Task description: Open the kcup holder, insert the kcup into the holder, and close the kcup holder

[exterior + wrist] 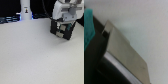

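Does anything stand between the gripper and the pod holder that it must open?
Nothing visible does. In the exterior view the gripper hangs low over the far side of the table. The dark shape there is too blurred to tell fingers from holder. Neither view shows a pod clearly.

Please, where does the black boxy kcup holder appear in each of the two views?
Exterior view: the black boxy kcup holder sits at the picture's upper right, under the white robot arm.
Wrist view: probably the dark-edged grey slab filling much of the picture; too blurred to be sure.
Shared landmark: the white table.
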